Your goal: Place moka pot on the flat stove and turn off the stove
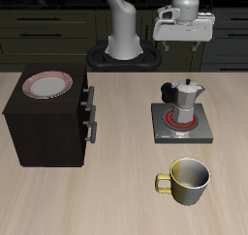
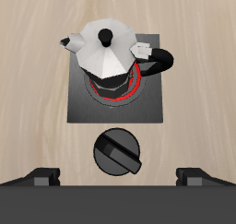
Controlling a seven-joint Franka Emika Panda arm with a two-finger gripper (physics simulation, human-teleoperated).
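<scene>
Already the moka pot (image 1: 184,99) is seen standing upright on the flat stove (image 1: 181,124), set on the round burner (image 2: 115,88), whose red rings show around the pot's base in the wrist view. That first half of the task is judged done, though the pot appears to sit somewhat off the burner's middle, toward the plate's far edge. The rings are rendered bright red, so the stove is taken to be on and the turning-off is judged to be left. The black knob (image 2: 117,152) is not touched by anything.

The gripper (image 1: 181,44) is held high above the table, over the back edge and well apart from pot and stove. Its two fingertips (image 2: 43,175) are seen wide apart with nothing between them, so the claw is spread and empty. A yellowish-green mug (image 1: 187,181), a dark cabinet (image 1: 48,123) and a plate (image 1: 47,83) on it are left aside.
</scene>
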